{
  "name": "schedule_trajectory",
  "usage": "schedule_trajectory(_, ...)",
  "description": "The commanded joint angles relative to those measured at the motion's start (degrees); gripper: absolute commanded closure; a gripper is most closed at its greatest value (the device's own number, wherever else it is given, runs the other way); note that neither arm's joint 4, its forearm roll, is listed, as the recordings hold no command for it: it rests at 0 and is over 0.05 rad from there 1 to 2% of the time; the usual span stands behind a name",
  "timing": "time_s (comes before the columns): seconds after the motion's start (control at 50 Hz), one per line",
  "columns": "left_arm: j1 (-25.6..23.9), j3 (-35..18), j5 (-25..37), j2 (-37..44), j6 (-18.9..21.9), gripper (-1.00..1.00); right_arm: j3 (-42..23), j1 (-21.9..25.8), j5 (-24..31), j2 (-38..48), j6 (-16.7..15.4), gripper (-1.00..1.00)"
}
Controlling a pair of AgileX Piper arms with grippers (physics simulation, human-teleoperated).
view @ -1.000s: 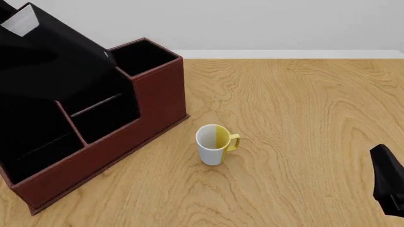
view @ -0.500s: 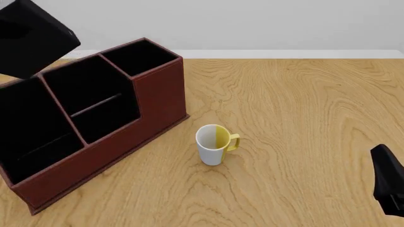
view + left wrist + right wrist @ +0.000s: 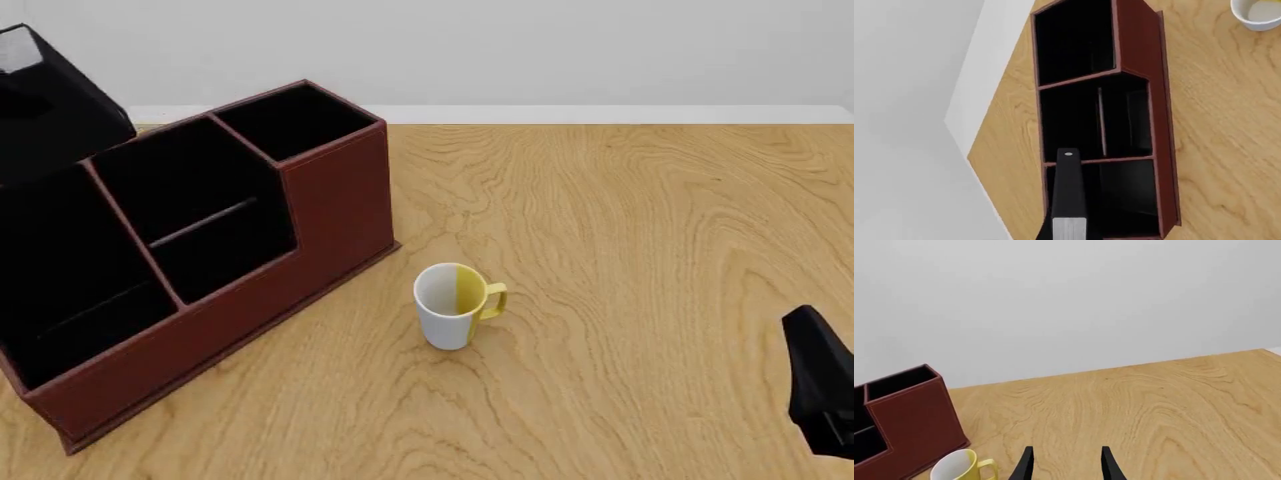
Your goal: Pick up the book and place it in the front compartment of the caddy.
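Caddy [image 3: 334,210] stands on the desk [image 3: 641,230], its front compartment [image 3: 200,215] with nothing in it yet, so only the lifting looks done; lowering and letting go remain. The book [image 3: 1069,195] hangs edge-on in the air over the caddy's left end, evidently gripped by the left fingers, which stay hidden. The right fingers [image 3: 1026,465] are spread apart and hold nothing, well away from the book.

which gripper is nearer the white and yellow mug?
Right. The right gripper hangs low, well off to the white and yellow mug's right. The left gripper is above the caddy's far-left end.
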Motion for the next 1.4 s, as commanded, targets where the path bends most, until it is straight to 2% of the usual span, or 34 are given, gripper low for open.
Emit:
schedule_trajectory(0.02, 0.2, -1.9, 0.0, 2.9, 3.7, 1.00, 0.0, 0.0, 0.0, 0.0, 0.3, -1.00)
schedule_trajectory(0.32, -1.8, -7.6, 0.0, 9.0, 3.9, 1.00, 0.1, -0.3, -0.1, 0.0, 0.6, -1.00)
schedule_trajectory(0.64, -3.6, -10.0, -0.1, 13.6, 3.3, 1.00, 0.1, -0.5, -0.2, 0.0, 0.9, -1.00)
schedule_trajectory(0.8, -4.7, -8.7, -1.8, 14.9, 2.6, 1.00, 0.1, -0.5, -0.2, 0.0, 1.0, -1.00)
schedule_trajectory(1.02, -5.0, -3.6, -5.5, 15.0, 1.9, 1.00, 0.0, -0.7, -0.2, 0.0, 1.1, -1.00)
schedule_trajectory(1.1, -5.8, -4.3, -5.4, 15.9, 0.3, 1.00, 0.0, -0.7, -0.2, 0.0, 1.2, -1.00)
schedule_trajectory(1.4, -4.4, 1.6, -10.5, 16.4, 0.2, 1.00, 0.0, -0.8, -0.1, 0.0, 1.0, -1.00)
